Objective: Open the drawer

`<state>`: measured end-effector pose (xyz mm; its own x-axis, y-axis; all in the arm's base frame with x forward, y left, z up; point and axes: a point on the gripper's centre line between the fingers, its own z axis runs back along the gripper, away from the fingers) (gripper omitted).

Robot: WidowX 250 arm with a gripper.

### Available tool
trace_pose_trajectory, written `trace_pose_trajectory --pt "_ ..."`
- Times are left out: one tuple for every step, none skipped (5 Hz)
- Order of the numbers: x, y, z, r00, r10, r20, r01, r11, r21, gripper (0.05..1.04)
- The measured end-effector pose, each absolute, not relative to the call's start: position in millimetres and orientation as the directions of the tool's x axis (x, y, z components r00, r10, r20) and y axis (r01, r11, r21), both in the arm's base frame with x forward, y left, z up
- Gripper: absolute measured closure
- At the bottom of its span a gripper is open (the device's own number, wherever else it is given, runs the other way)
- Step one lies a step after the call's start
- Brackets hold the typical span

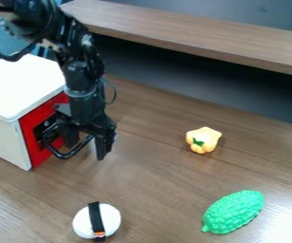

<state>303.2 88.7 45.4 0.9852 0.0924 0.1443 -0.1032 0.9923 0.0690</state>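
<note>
White toy (pixel 112 219) with a black band lies nearest, the green one (pixel 234 211) to its right, the yellow one (pixel 204 138) farther back. At left, the red drawer (pixel 34 124) sits shut in the white box (pixel 22 83). By its black handle (pixel 65 155) hangs the gripper (pixel 87 141), fingers spread; whether they touch the handle, I cannot tell.

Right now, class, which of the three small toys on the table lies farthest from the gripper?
The green, bumpy toy; the yellow toy and the black-banded white toy both lie closer to the gripper.
</note>
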Motion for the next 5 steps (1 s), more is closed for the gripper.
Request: trace_pose_trajectory --pt "305 82 30 0.984 0.073 0.165 -0.075 0.997 0.005 0.084" --pt "310 70 27 0.979 0.039 0.201 -0.027 0.998 -0.062 0.083" --pt "316 45 27 0.975 -0.032 0.22 0.051 0.995 -0.082 0.083" --pt "318 9 27 0.967 -0.135 0.217 0.157 0.984 -0.086 0.083" --pt "316 -23 26 0.951 -0.222 0.213 0.241 0.968 -0.069 0.083"
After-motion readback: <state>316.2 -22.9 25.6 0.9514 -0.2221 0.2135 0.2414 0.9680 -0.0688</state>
